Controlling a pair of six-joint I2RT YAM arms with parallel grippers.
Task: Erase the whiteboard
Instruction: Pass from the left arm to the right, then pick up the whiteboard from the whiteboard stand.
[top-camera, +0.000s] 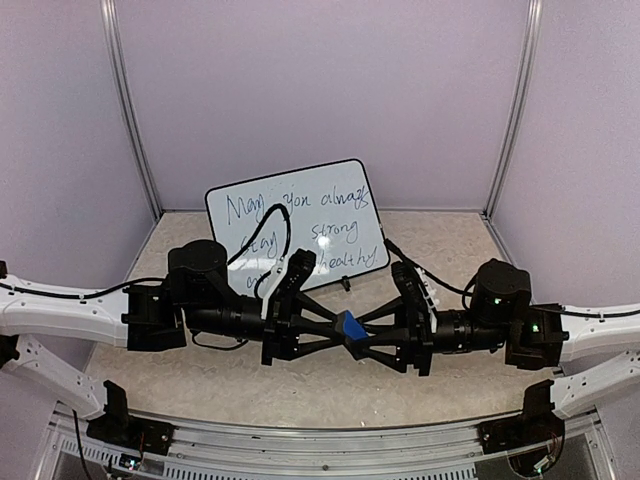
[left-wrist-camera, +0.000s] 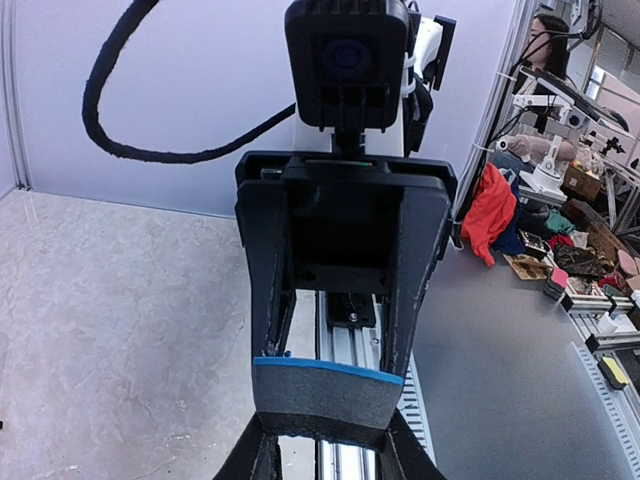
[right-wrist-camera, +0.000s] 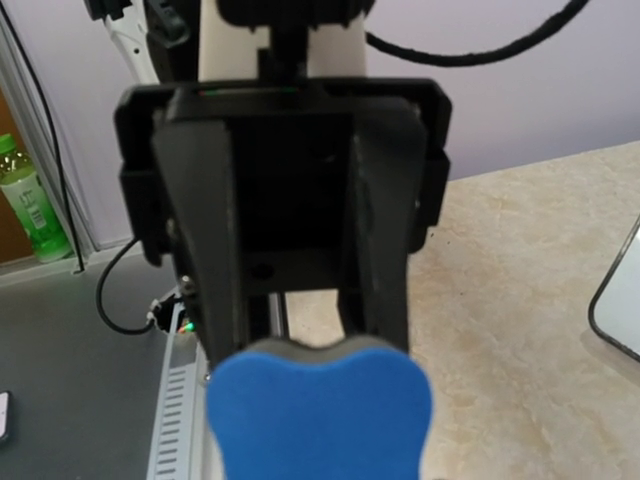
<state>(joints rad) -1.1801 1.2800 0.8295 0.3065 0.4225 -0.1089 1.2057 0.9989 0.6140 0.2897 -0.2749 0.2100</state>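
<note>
**A:** At the back of the speckled beige bench stands the glossy white rectangular whiteboard with a thin black rim, propped up, with dark handwriting scrawled across it!

**B:** And the arms?

**A:** Well in front of it, not touching. The left pincer is clamped on a small blue-and-black foam eraser block. The right pincer meets it nose to nose, fingers flanking the same block.

**B:** Squeezing?

**A:** Can't tell. The whiteboard sits behind both, slightly to the left arm's side.
</note>
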